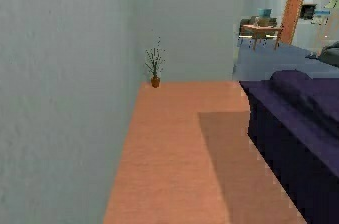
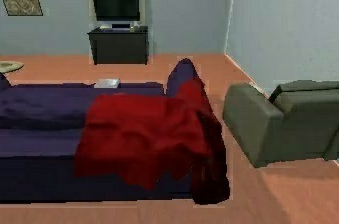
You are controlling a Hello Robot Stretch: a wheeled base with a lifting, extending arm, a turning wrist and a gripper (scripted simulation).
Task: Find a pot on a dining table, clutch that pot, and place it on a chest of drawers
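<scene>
Facing along the floor [image 1: 177,150] between wall [image 1: 47,100] and sofa [image 1: 312,120], the robot has a far desk [image 1: 262,33] with chairs in the forward view's upper right. It is likely the dining one, but any pot there is too small to tell. I cannot tell the tool's state.
</scene>
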